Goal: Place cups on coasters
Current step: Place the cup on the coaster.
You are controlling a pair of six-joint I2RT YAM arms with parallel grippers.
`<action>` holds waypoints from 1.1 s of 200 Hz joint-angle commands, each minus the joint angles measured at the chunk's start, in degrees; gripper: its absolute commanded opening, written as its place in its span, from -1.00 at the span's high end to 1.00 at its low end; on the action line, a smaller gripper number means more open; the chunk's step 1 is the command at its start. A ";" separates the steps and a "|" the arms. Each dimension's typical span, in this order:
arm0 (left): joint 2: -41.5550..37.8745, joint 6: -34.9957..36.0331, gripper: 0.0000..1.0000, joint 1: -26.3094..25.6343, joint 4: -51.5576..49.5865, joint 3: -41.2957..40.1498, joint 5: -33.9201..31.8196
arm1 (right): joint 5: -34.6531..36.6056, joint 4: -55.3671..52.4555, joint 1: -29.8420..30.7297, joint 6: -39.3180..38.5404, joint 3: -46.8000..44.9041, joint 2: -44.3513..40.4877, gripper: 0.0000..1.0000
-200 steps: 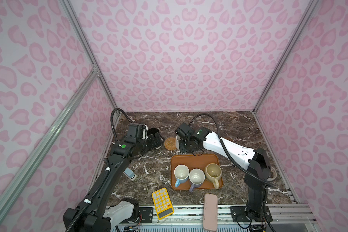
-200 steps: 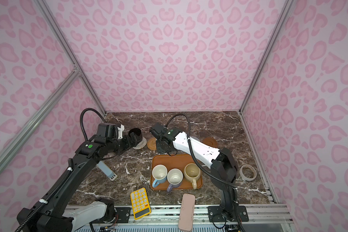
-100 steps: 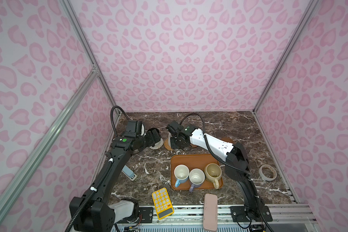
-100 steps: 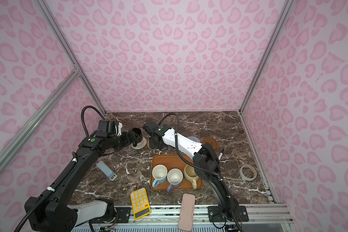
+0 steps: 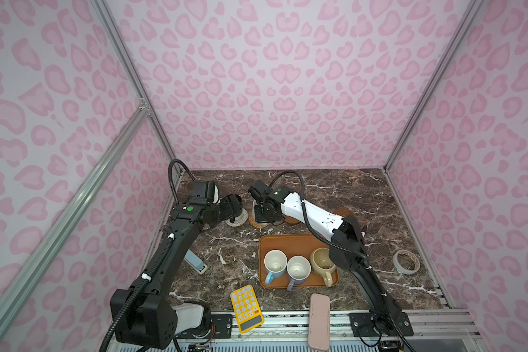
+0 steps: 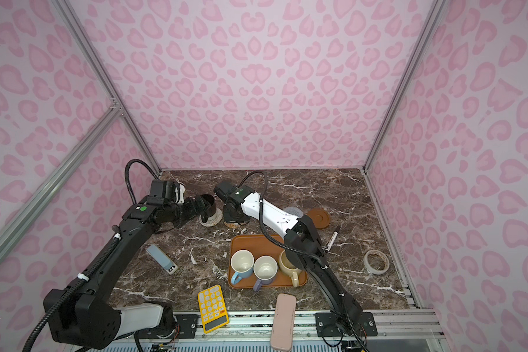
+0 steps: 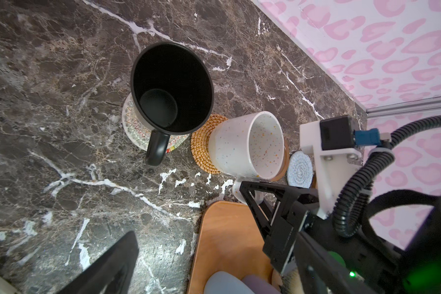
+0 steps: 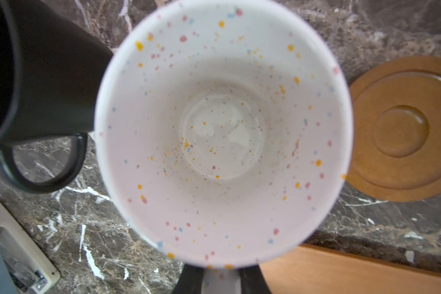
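A black cup (image 7: 171,86) stands on the cream woven coaster (image 7: 133,127) at the back left. My left gripper (image 6: 200,207) is open just beside it, and both fingers show in the left wrist view. My right gripper (image 8: 220,277) is shut on the handle of the speckled white cup (image 7: 247,145), whose base is at the tan rattan coaster (image 7: 200,147); contact there is unclear. Beyond lie a grey-blue coaster (image 6: 291,211) and a brown wooden coaster (image 8: 402,127). Light-blue (image 5: 275,263), lavender (image 5: 298,269) and beige (image 5: 322,262) cups sit in the tray (image 5: 287,243).
A yellow calculator (image 5: 246,307) and a pink case (image 5: 319,323) lie at the front edge. A remote (image 5: 195,263) is on the left, a tape roll (image 5: 406,262) on the right, a pen (image 6: 333,239) to the right of the tray. Pink walls enclose three sides.
My right arm carried the speckled cup leftward from behind the tray to the rattan coaster. My left gripper stayed open beside the black cup, barely shifting.
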 commanded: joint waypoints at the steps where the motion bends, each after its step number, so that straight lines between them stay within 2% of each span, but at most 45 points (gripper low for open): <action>1: 0.34 -0.18 -0.94 0.04 0.57 -0.39 -0.34 | 2.06 -0.58 0.14 -0.12 1.20 1.12 1.00; 52: 0.12 -0.42 -0.94 0.08 0.94 -1.48 -0.39 | 2.73 -2.63 0.30 0.04 5.67 4.41 1.00; 120: -0.67 -0.60 -0.94 0.03 0.98 -2.65 -0.12 | 4.49 -4.93 0.75 0.12 6.13 5.94 1.00; 184: -1.01 -1.12 -0.94 0.04 1.33 -3.18 -0.09 | 1.34 -4.46 0.69 0.29 7.67 7.42 0.42; 220: -1.20 -1.30 -0.94 0.06 1.41 -3.85 -0.34 | 0.53 -4.63 0.56 0.28 8.51 7.92 0.30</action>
